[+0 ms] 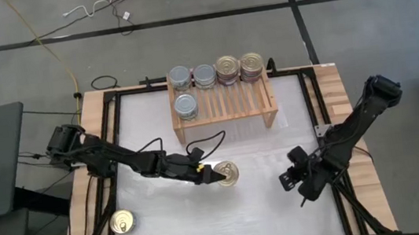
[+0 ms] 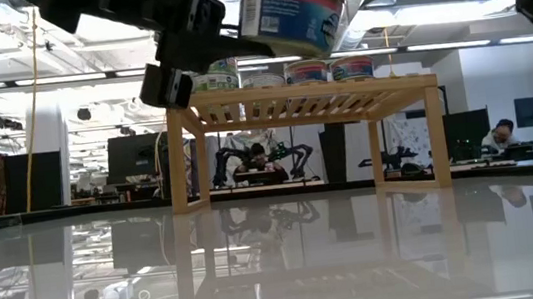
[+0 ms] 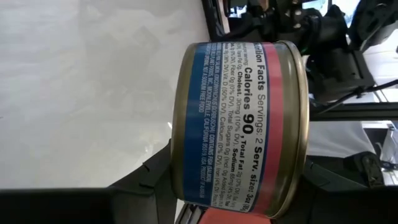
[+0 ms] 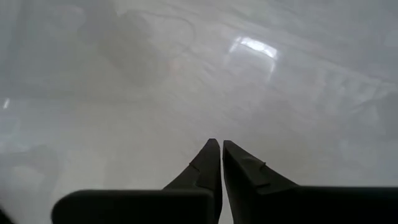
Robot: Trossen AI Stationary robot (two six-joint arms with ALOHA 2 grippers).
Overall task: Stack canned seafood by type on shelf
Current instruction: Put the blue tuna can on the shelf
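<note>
Left gripper (image 1: pixel 214 175) clamps our gold-lidded can (image 1: pixel 228 173), lifted above mid-table, in front of the shelf (image 1: pixel 224 105) | step: carry, we judge | next: right gripper takes it from the left | right gripper (image 1: pixel 289 180) pinched empty, moving in from the right

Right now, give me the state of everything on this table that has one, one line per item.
Left tool: shut on a gold-lid can, clear of the table.
Held can: in the air, tilted, blue and red label.
Right tool: shut, empty, over bare table.
Shelf: upright, five stacks of cans on top.
Silver-top cans: on the shelf's left half.
Gold-lid stacks: on the shelf's right half.
Loose can: flat on the table, near left corner.
</note>
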